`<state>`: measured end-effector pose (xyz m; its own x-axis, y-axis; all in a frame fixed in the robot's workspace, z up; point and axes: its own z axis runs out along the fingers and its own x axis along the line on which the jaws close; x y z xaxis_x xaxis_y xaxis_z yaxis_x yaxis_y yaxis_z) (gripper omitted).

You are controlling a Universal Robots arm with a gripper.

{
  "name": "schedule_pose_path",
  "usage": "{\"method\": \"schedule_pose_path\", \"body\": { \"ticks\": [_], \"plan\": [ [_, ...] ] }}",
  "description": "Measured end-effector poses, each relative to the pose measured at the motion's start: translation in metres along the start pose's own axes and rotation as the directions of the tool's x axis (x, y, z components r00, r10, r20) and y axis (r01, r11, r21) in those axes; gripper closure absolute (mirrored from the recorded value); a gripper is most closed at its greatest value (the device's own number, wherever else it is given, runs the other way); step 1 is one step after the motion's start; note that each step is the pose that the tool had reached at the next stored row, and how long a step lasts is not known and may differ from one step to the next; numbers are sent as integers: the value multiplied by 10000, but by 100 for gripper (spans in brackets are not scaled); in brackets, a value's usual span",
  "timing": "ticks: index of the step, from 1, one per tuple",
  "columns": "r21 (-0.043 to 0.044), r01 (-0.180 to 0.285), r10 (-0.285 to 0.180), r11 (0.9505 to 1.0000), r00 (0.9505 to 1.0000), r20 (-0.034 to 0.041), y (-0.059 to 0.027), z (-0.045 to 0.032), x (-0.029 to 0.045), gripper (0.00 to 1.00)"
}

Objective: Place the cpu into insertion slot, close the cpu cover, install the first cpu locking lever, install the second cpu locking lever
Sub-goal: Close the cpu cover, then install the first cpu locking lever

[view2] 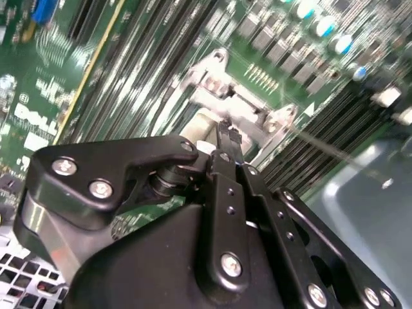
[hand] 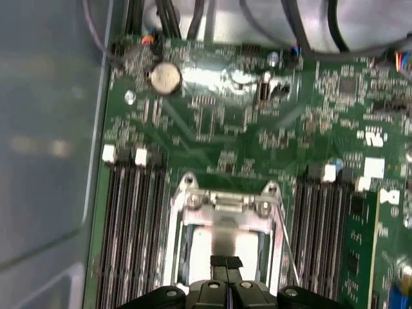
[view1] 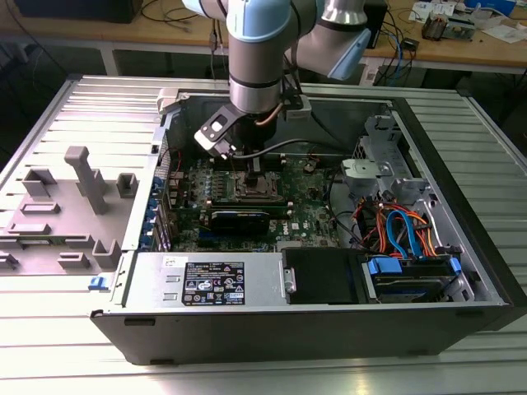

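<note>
While its two black fingers (hand: 217, 263) press together with nothing seen between them, the gripper (hand: 226, 261) hangs just over the insertion slot (hand: 201, 248), hiding its near edge in the first wrist view. One cpu cover (hand: 180, 225) frames the slot; one thin lever (hand: 287, 241) runs beside it.

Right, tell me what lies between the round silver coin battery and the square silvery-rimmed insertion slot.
In the first wrist view, only green circuit board with tiny soldered parts separates the coin battery and the insertion slot.
</note>
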<state>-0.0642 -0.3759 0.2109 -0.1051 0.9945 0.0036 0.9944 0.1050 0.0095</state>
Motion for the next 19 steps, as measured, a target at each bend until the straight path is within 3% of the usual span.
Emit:
{"method": "schedule_pose_path", "body": {
  "ticks": [19],
  "plan": [
    [0,0,0,10000,10000,1,39,0,-4,89]
  ]
}}
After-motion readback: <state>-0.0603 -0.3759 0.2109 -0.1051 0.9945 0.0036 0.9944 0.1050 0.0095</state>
